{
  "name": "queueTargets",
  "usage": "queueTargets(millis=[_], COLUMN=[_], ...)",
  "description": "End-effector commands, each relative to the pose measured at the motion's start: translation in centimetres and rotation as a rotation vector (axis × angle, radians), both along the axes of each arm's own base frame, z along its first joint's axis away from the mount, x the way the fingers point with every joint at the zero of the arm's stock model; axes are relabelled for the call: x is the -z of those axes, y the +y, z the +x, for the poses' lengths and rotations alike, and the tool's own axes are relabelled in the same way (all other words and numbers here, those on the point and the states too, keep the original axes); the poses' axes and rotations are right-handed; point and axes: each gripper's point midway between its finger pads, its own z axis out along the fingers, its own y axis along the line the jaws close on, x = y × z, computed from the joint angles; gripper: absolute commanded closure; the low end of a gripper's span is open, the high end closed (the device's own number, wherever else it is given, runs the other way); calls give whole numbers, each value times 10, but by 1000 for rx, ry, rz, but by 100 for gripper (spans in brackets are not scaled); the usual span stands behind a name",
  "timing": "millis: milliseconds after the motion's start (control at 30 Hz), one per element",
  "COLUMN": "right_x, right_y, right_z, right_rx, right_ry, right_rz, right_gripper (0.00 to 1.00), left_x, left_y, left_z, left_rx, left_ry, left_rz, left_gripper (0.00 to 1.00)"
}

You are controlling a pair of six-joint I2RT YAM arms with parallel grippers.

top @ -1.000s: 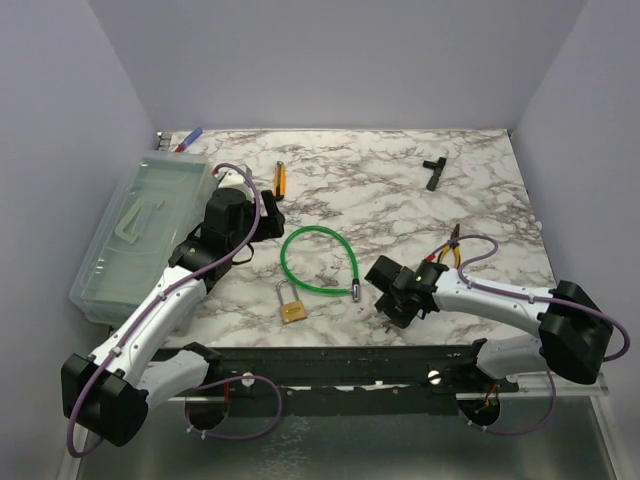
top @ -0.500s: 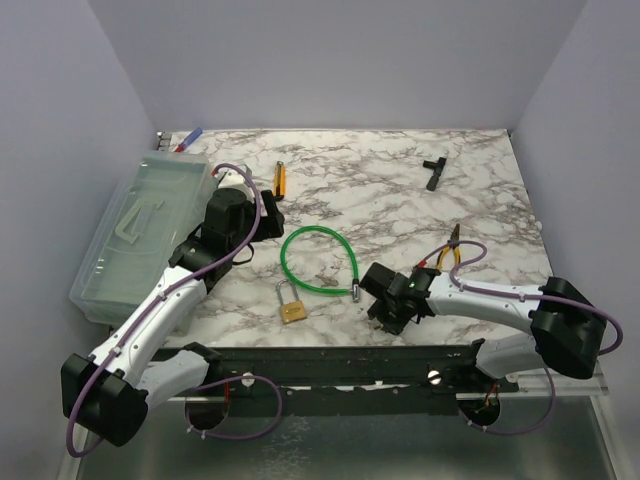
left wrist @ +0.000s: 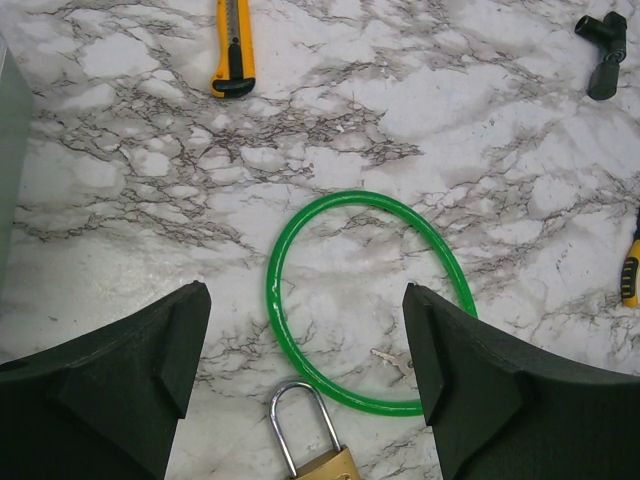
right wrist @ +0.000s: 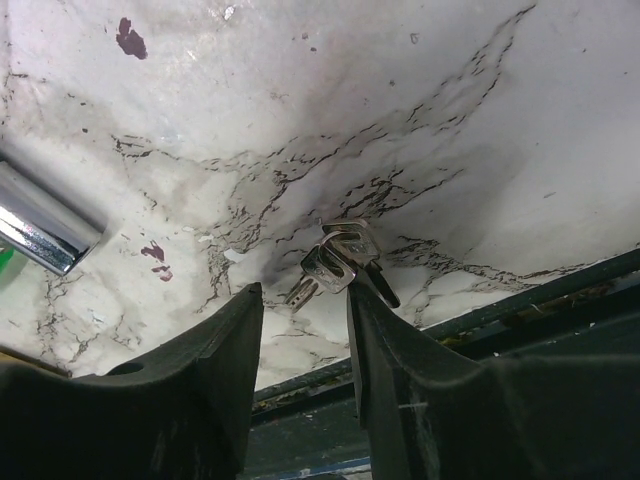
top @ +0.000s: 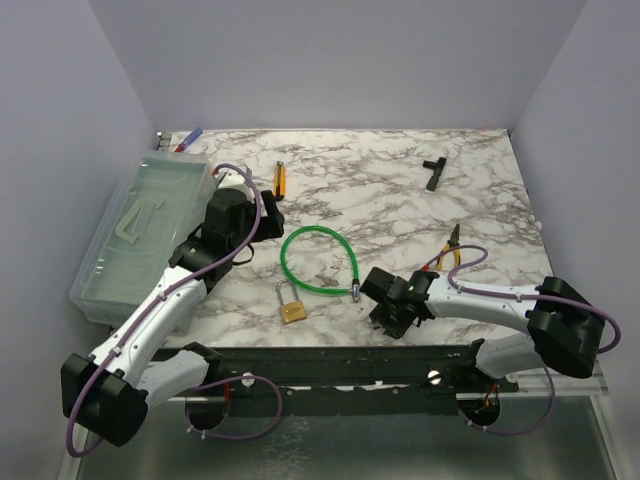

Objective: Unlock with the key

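A small bunch of thin silvery keys lies on the marble by the table's front edge. My right gripper is low over it and open with a narrow gap. The keys sit just past the tips, against the right finger. In the top view this gripper is right of the brass padlock. The padlock lies flat with its shackle shut. Another tiny key lies inside the green cable loop. My left gripper hovers wide open and empty above the loop and padlock.
The loop's metal end lies left of my right gripper. A clear plastic bin stands at the left. A yellow utility knife, a black T-shaped tool and pliers lie on the marble.
My right gripper has moved toward the table's front edge, down over the bunch of keys. The left arm, padlock and loop have not moved.
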Motion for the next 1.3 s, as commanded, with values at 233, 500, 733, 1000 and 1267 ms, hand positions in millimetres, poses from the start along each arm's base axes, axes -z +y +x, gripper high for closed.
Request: queueTargets(millis=[233,500,733,1000,1267], right_x=[10,6,8,9,13], right_y=[-37,-43,-40,-48,-46], right_z=[-2,2,7,9,10], right_rx=[46,37,22,-2,-13], right_ry=[-14,-31,-43,-13,-16], right_rz=[-173,-225,-232,-344,-342], right_gripper=[57,59,61,66,93], left_x=[2,2,3,2,3], left_y=[4,3,3,3,3], left_z=[-1,-1,-2,-3,-3], left_rx=[-13,-9,-7,-6,-5], left_ry=[-15,-13,-11,-15,-14], left_rz=[22,22,23,25,27], left_gripper=[16,16,16,16,16])
